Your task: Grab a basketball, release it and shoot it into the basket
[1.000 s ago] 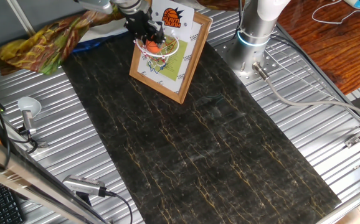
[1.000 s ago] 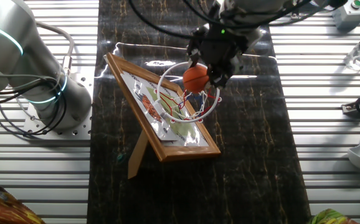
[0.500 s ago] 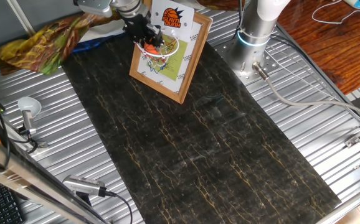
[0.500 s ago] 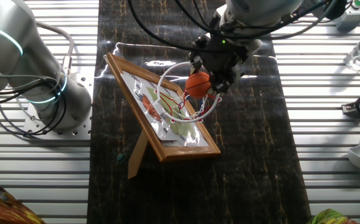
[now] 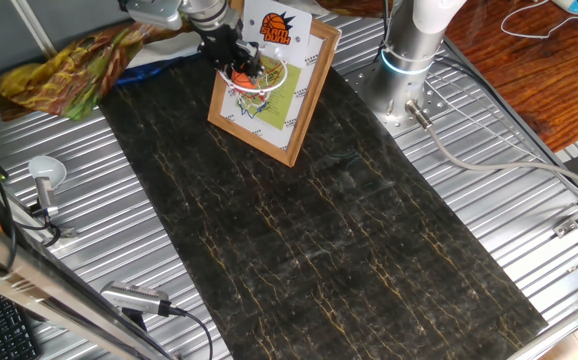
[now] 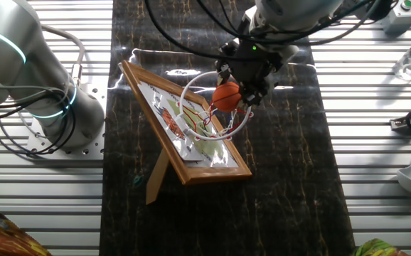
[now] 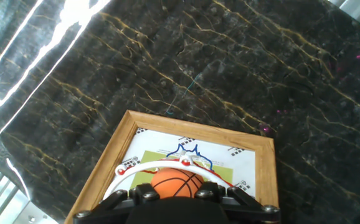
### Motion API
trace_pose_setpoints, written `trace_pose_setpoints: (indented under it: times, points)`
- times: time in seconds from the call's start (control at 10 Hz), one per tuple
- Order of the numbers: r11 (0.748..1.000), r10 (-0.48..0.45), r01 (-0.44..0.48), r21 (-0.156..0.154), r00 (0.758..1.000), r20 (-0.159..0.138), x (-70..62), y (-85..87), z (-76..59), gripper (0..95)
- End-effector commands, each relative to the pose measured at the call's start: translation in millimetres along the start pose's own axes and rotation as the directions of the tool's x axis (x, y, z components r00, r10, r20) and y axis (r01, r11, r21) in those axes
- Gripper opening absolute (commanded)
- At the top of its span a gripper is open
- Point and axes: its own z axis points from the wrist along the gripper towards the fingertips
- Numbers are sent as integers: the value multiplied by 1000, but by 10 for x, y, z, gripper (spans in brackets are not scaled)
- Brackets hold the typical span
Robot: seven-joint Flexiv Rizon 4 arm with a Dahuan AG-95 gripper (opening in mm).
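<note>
Dark mat lies open; only the basket stands on it

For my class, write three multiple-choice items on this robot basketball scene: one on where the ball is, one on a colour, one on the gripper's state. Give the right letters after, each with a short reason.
1. Where is the basketball?
A. lying on the dark mat
B. between the gripper's fingers at the hoop
C. behind the backboard

2. What colour is the frame of the backboard?
A. wood brown
B. blue
C. black

3. What is the state of the gripper?
A. open and away from the ball
B. shut with nothing in it
C. shut on the ball

Answers:
1 B: the other fixed view shows the ball held at the rim of the basket.
2 A: both fixed views show a brown wooden border around the pale board.
3 C: the fingers clasp the ball, which hangs above the mat.
</note>
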Motion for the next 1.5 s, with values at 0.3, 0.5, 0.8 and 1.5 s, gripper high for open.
trace_pose_setpoints:
  times: [0.3,0.5,0.8,1.5]
  points:
    - [1000,-21,21,1,1000,0,18,11,11,380]
    - [1000,-28,28,0,1000,2,26,16,15,380]
    - [999,-40,40,-3,999,-1,36,24,13,570]
    - [999,31,-32,-37,999,-42,35,207,-227,570]
